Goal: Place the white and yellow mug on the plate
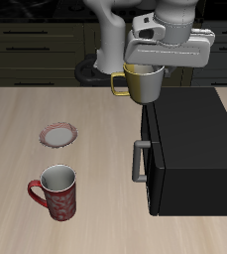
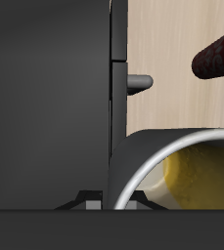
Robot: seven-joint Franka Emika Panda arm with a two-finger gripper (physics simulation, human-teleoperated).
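The white and yellow mug (image 1: 142, 83) is part white-grey, part yellow, with a loop handle. It hangs upright in the air from my gripper (image 1: 146, 65), which is shut on its rim, beside the top back corner of the black box. In the wrist view the mug's pale rim and yellow inside (image 2: 197, 178) show close up; my fingertips show at the bottom there. The plate (image 1: 57, 133), small and round with a reddish-pink rim and pale centre, lies on the table well away from the mug, nearer the front edge. It is out of the wrist view.
A black microwave-like box (image 1: 189, 149) with a grey handle (image 1: 138, 161) stands under and beside the held mug; it also shows in the wrist view (image 2: 45, 98). A red patterned mug (image 1: 56, 191) stands near the table's front edge, in front of the plate.
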